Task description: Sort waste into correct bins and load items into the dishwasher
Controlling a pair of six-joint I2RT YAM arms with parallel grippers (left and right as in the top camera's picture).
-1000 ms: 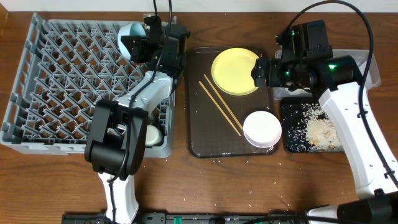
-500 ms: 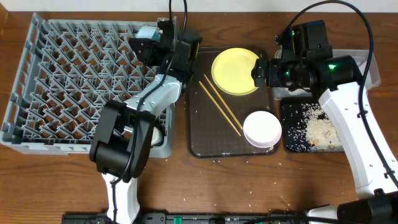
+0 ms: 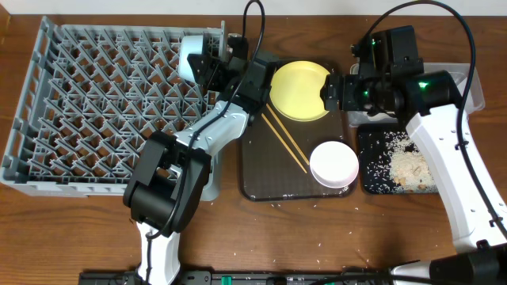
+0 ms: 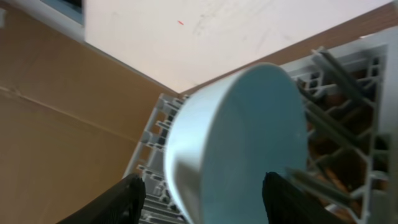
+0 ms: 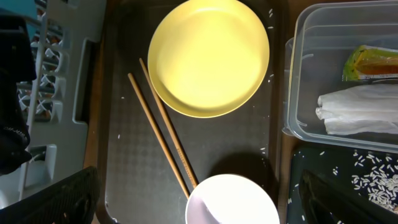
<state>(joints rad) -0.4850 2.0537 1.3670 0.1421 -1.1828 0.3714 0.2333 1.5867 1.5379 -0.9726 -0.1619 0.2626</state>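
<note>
Wood-grain table [image 3: 79, 229]: left pincer [image 4: 204, 185] apart around glossy round bowl [image 4: 249, 137], right pincer [image 5: 199, 193] wide, empty.

Brown wooden table [image 3: 79, 237]. Directly on it, left to right: grey dish rack [image 3: 47, 119], dark brown serving tray [image 3: 261, 170] just beside it, then clear plastic tub [image 3: 474, 83] at back, black tray [image 3: 372, 170] in front. Loose rice grains [image 3: 279, 204] on serving tray.

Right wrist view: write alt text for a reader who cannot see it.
A round yellow plate sits empty on a dark brown tray, with two wooden chopsticks lying beside it and a white bowl at the bottom edge. To the right, a clear tub holds a yellow-green wrapper and a white crumpled wrapper, above a black tray scattered with rice.
</note>
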